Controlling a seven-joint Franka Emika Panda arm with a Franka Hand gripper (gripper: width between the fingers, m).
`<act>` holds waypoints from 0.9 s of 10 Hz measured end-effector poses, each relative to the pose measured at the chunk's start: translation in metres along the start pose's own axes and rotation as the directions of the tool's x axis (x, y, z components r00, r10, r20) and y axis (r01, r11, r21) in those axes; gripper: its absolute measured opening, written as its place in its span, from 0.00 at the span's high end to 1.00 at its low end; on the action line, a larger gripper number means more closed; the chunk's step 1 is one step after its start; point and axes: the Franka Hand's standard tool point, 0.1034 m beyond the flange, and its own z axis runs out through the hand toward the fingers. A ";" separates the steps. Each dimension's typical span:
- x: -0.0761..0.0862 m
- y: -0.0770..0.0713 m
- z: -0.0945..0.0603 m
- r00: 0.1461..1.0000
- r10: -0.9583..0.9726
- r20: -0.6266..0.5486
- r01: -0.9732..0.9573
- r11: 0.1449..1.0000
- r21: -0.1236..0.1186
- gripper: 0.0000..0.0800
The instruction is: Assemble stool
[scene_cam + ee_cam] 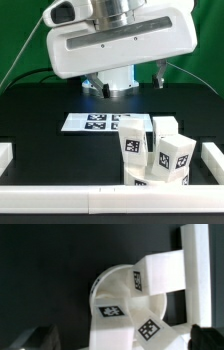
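Gripper [118,341]: jaws spread wide, holding nothing. Round seat [112,308]: directly beneath, between the fingertips, three legs [165,272] attached, standing up. Loose legs [170,155]: none.

We see a matte black table top [40,125] under everything. A thin flat white marker board [95,122] printed with black square tags lies flat on it. Plain white border blocks [60,201] line the near edge and both sides. Green backdrop [15,40] behind.

Black table [40,140] with marker board [95,123], stool parts [158,150].
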 end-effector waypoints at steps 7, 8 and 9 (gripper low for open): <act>0.030 0.027 -0.004 0.772 -0.635 -0.017 0.619 0.759 -0.202 0.19; 0.030 0.025 -0.003 0.742 -0.671 -0.011 0.655 0.728 -0.204 0.19; 0.030 0.026 -0.003 0.675 -0.738 0.009 0.723 0.660 -0.204 0.19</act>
